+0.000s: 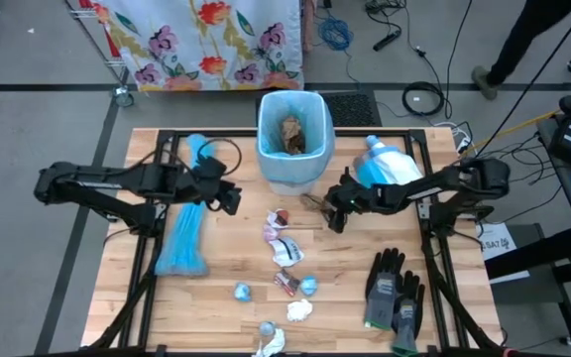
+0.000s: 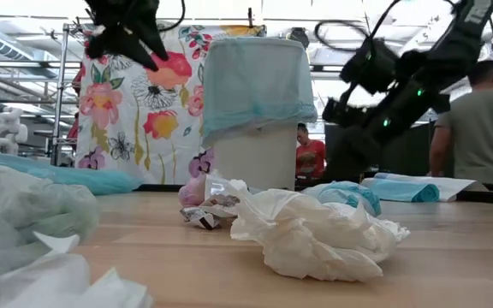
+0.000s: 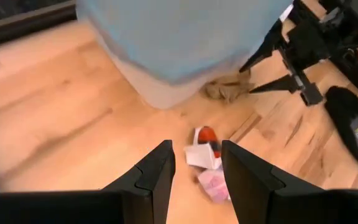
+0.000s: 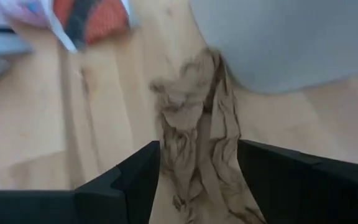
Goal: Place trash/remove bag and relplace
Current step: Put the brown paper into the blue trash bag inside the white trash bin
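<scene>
A white bin [image 1: 290, 139] lined with a pale blue bag stands at the table's far middle, with brown paper inside it. A crumpled brown paper wad [image 4: 197, 137] lies on the table against the bin's foot. My right gripper [image 4: 197, 152] is open and low over the wad, one finger on either side of it. My left gripper [image 3: 197, 152] is open in the air left of the bin [image 1: 231, 198], over a white, red and pink wrapper [image 3: 202, 152] on the table. Several more trash scraps [image 1: 287, 253] lie scattered toward the near edge.
A pair of grey-black gloves [image 1: 395, 293] lies near right. A blue-and-white packet [image 1: 385, 164] sits right of the bin, under the right arm. A pile of pale blue bags [image 1: 184, 238] lies at the left. People stand beyond the table [image 2: 486, 120].
</scene>
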Robot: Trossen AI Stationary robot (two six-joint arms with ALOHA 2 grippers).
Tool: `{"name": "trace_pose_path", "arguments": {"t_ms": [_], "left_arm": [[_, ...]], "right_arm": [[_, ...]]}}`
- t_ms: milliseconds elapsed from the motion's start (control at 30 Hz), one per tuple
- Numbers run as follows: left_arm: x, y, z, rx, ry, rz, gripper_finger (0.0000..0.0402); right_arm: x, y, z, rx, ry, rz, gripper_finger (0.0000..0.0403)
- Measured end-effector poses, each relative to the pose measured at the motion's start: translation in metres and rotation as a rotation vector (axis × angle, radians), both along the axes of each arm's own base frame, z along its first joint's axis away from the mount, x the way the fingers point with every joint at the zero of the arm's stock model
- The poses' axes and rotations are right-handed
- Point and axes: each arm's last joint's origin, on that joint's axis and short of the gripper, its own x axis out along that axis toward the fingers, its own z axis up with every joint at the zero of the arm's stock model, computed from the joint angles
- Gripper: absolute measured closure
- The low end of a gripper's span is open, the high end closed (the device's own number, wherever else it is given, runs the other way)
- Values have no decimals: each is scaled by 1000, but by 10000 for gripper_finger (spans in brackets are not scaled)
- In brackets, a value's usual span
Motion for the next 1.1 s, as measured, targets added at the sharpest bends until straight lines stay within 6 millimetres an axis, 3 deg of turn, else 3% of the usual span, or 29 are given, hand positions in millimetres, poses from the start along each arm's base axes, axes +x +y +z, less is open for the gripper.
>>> {"name": "trace_pose_path", "arguments": {"t_ms": [133,200,367,467,667,867,1100], "left_arm": [[-1,-4,-18,-14,-29,-7,265],[-5,-5,-27,-23,-18,-22,265],[-16,-6,-40,-25,-3,-90,265],[-22,-6,-48,-17,-10,-139,265],[-39,-2,-70,-18,10,-192,265],[-48,2,-91,-24,32,-258,265],[-50,7,-109,-9,-12,-367,265]], "right_arm": [[3,-2,-17,46,35,-24,201],[4,0,-19,92,32,-42,223],[0,18,-15,237,39,-107,362],[-3,30,-2,294,56,-116,389],[6,56,64,241,148,-128,400],[19,74,158,181,167,-125,401],[18,75,265,105,-73,-204,402]]}}
